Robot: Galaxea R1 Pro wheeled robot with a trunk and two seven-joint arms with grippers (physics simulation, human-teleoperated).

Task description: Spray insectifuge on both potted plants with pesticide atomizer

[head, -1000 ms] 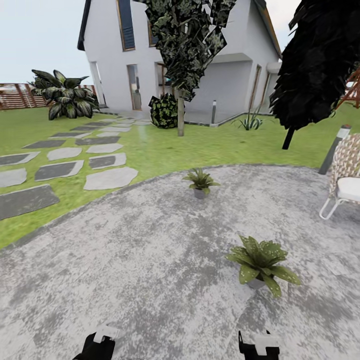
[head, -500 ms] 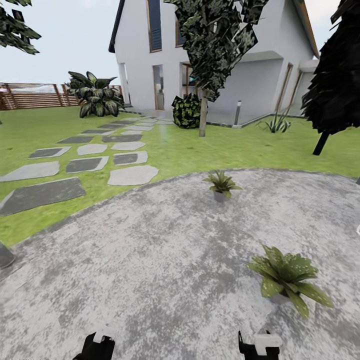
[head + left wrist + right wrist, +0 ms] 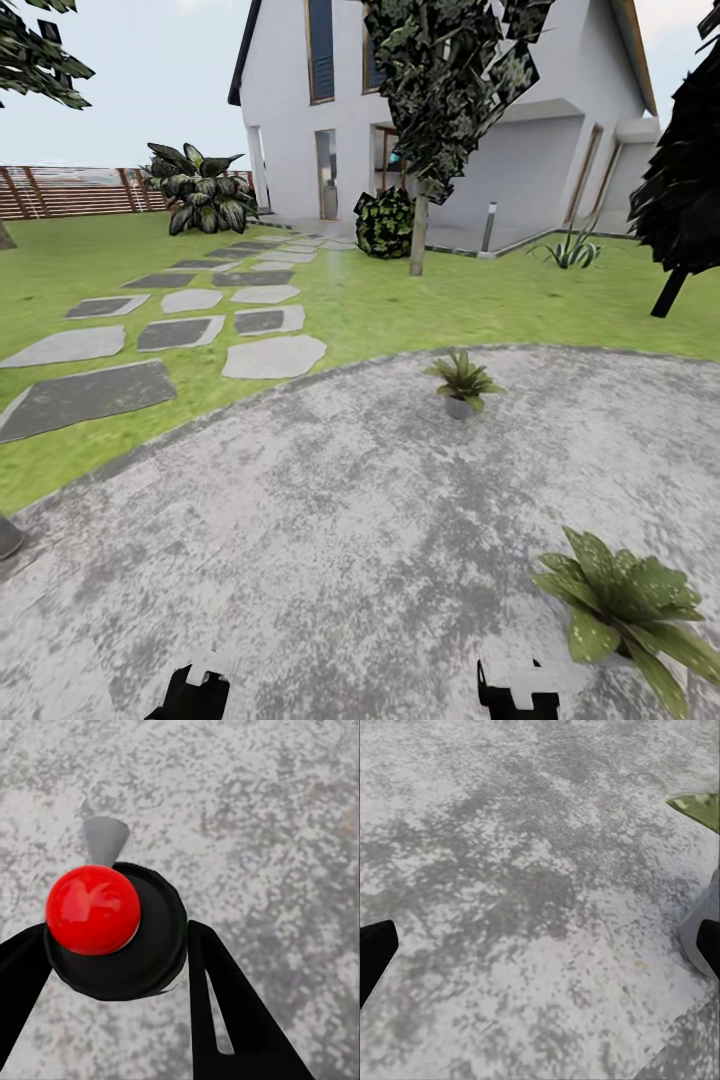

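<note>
A home's fenced garden: a white gabled house (image 3: pixel 450 120) stands behind a green lawn (image 3: pixel 400 300) crossed by flat grey stepping stones (image 3: pixel 180 330). A round mottled grey paved patio (image 3: pixel 300 540) holds two small potted leafy plants (image 3: pixel 462 381), with a brown slatted wooden fence (image 3: pixel 70 190) beyond.

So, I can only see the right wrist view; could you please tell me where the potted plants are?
Observer: The nearer potted plant stands on the grey paving, ahead and to the robot's right.
Operator: And the other one?
Observer: The farther potted plant stands further ahead, near the paving's edge by the lawn.
Operator: Is the left claw carrying anything?
Observer: A black round thing with a red ball sits between the fingers of the left claw. I cannot tell whether it is gripped.
</note>
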